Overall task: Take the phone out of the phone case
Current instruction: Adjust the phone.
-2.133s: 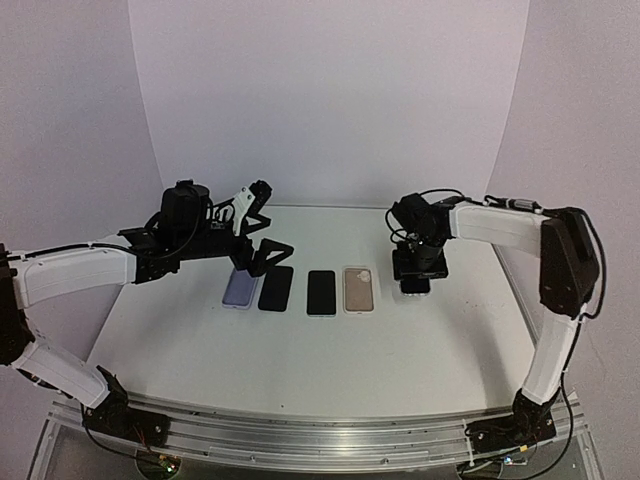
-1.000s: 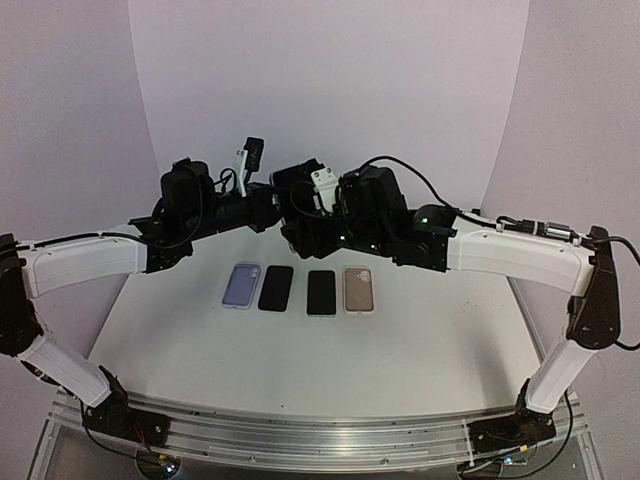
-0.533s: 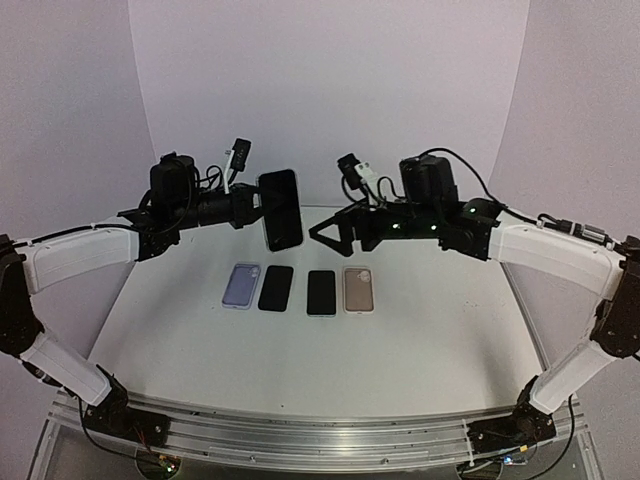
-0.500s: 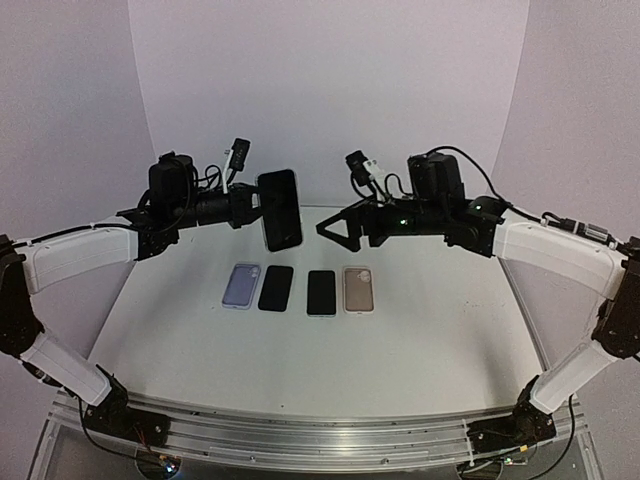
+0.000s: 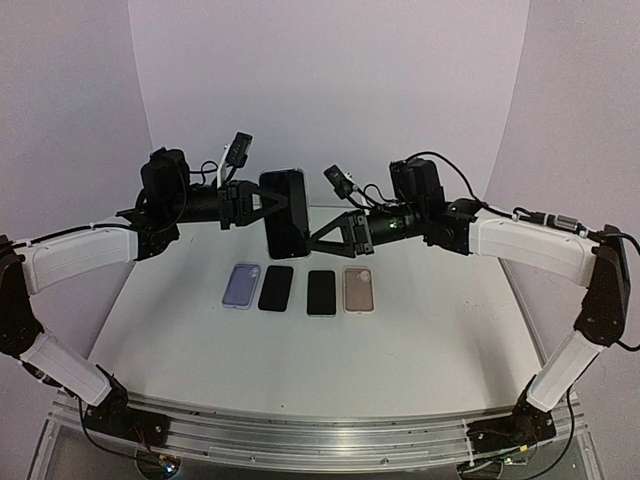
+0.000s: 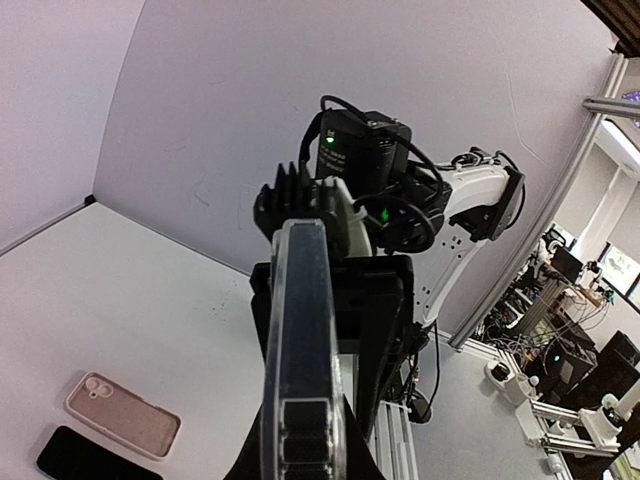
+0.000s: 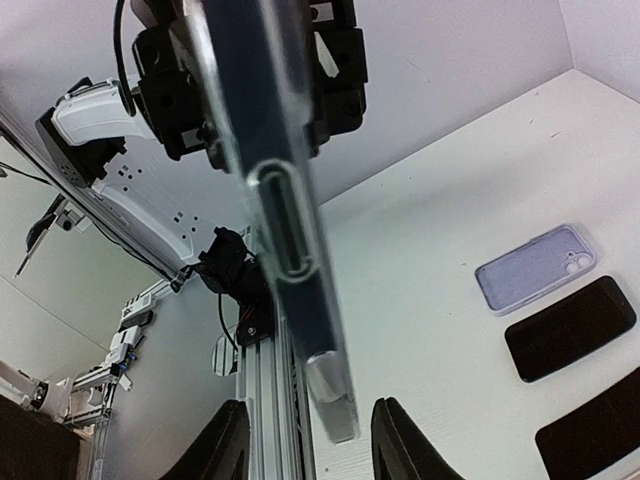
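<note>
Centre frame: left gripper [image 5: 265, 198] grasps the cased phone [image 5: 287, 212] upright in mid-air; right gripper [image 5: 318, 238], jaws parted, straddles its edge, likely needing to clamp and pull next.

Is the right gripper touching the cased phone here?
Apart. In the right wrist view the cased phone sits between the right gripper fingers with a visible gap either side.

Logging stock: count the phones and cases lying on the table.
4, in a row: lilac case, left black phone, right black phone, beige case. A cased phone is also held above them by the left gripper. None look hidden.
</note>
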Controlling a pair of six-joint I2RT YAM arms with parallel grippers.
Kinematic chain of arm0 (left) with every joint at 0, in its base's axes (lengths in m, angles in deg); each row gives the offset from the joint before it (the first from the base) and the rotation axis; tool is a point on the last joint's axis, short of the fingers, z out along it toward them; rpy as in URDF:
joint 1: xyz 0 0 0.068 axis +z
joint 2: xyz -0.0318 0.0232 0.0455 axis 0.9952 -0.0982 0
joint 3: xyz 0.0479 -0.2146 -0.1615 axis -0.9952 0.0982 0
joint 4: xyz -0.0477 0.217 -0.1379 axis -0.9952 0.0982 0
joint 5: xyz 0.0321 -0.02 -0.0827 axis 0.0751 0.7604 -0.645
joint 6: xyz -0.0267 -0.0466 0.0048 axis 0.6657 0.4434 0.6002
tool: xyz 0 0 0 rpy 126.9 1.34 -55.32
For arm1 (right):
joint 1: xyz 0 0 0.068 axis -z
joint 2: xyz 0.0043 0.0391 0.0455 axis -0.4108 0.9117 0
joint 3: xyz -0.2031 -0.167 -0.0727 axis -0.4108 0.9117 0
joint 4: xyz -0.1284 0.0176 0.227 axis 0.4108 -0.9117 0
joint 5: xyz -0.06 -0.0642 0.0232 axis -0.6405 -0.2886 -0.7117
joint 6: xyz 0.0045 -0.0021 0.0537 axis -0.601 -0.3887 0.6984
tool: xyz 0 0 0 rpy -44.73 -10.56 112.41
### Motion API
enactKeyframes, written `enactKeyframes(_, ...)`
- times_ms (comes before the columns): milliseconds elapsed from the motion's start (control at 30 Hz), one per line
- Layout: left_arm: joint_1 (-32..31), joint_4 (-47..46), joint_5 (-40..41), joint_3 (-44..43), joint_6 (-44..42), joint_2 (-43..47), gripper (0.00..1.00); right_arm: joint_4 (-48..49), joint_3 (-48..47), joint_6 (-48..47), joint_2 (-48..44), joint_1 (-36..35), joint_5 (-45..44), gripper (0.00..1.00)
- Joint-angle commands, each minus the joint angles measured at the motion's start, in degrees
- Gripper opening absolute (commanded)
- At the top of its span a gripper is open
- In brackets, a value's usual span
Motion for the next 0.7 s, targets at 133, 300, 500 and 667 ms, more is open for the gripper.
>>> enactKeyframes(133,-0.22,-9.08,-3.58,-2.87,3.74,2.29,0.0,10.65,0.74,6.12,1.14,-0.25,-1.83,0.44)
enactKeyframes(300,-0.24,-9.44,-2.11,-3.03,5.39,2.01,0.0,23.28,2.28,15.35,3.28,-0.33,0.79,0.19)
enactKeyframes(500,-0.26,-9.52,0.05,-2.03,7.94,2.26,0.0,38.05,4.34,24.35,5.07,-0.33,-1.27,0.0)
enactKeyframes(667,-0.22,-5.94,2.54,-1.24,7.65,3.24,0.42,38.31,5.59,20.9,1.81,-0.33,-6.74,0.0)
